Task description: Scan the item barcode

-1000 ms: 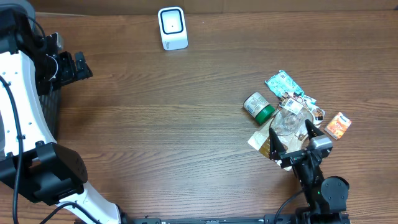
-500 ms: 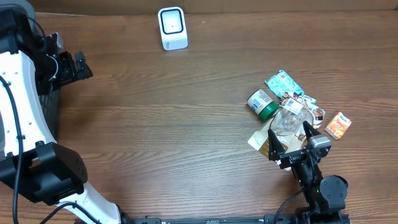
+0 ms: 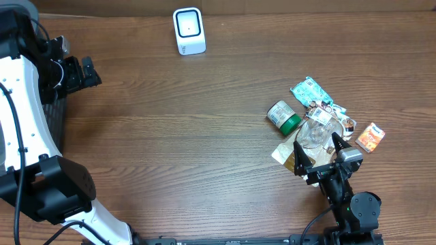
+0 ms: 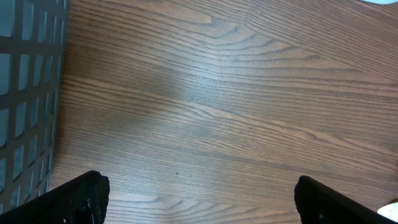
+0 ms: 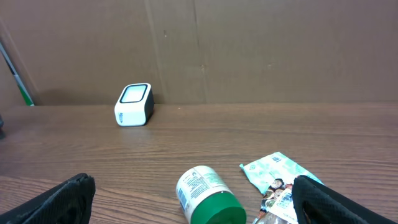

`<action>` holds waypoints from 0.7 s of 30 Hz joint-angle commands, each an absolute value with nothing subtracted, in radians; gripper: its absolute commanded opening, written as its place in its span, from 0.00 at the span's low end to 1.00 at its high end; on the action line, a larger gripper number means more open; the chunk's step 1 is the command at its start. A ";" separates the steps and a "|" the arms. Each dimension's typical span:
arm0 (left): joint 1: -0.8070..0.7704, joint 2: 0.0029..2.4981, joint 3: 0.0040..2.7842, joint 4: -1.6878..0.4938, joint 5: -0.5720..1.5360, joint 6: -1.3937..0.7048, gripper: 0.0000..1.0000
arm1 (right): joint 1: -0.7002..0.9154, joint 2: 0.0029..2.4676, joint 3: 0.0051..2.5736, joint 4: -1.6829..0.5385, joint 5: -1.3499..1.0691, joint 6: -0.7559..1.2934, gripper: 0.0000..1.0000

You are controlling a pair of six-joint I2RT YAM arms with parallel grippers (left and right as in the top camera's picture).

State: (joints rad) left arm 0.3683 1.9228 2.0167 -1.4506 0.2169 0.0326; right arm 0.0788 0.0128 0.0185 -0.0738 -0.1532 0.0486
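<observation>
While both grippers stand wide open and hold nothing, the items lie in a cluster on the right side of the table (image 3: 204,136), well apart from the scanner (image 3: 189,30) at the far edge. The jar (image 3: 283,116) lies on its side at the cluster's left, green lid toward the right gripper (image 3: 317,141). Beyond it sits a teal packet (image 3: 310,90), with an orange packet (image 3: 370,137) at the cluster's right edge and a brown pouch (image 3: 287,154) nearest the robot. A clear wrapper (image 3: 313,128) lies in the middle, and the right gripper's fingers only line up with it from above; they are held well over the table, pointing nearly level, and do not touch it. The left gripper (image 3: 87,71) is far off at the table's left edge, above bare wood, beside a dark basket (image 4: 25,93).
</observation>
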 commanded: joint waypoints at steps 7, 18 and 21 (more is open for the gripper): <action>0.284 1.665 1.929 -1.416 0.207 0.030 1.00 | 0.074 0.003 0.008 -0.069 -0.159 0.053 1.00; 0.063 1.162 1.422 -1.383 0.154 0.034 1.00 | 0.074 0.003 0.008 -0.069 -0.159 0.053 1.00; 0.045 1.036 1.279 -1.383 0.131 0.034 0.99 | 0.074 0.003 0.008 -0.069 -0.159 0.053 1.00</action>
State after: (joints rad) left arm 0.0624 1.1458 1.4078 -1.3827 0.1741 0.0330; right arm 0.0788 0.0128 0.0185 -0.0731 -0.1535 0.0490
